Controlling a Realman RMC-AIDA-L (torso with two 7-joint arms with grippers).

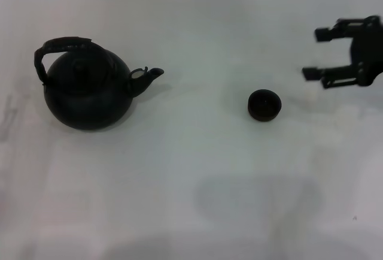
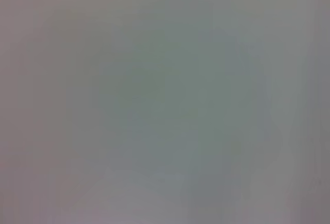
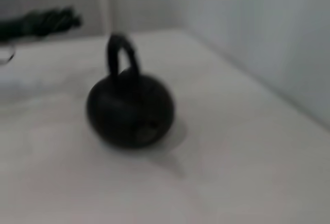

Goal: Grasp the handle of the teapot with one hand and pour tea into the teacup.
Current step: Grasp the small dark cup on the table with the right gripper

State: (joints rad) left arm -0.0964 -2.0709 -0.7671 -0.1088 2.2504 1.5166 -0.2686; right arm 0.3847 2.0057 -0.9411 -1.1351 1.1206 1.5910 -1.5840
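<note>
I see the teapot [image 1: 88,89] upright at the counter's [image 1: 191,200] left, spout facing the teacup [image 1: 264,105] mid-right, well apart. My right hand [image 1: 317,53] hovers beyond the cup, fingers wide, nothing held, handle [image 1: 63,47] untouched.

The black teapot [image 3: 130,111] sits upright on the pale desk [image 3: 242,172], its arched handle [image 3: 121,54] standing above it, spout facing the camera.

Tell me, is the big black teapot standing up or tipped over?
Standing up. The teapot sits flat on the table, handle arched above, untouched.
</note>
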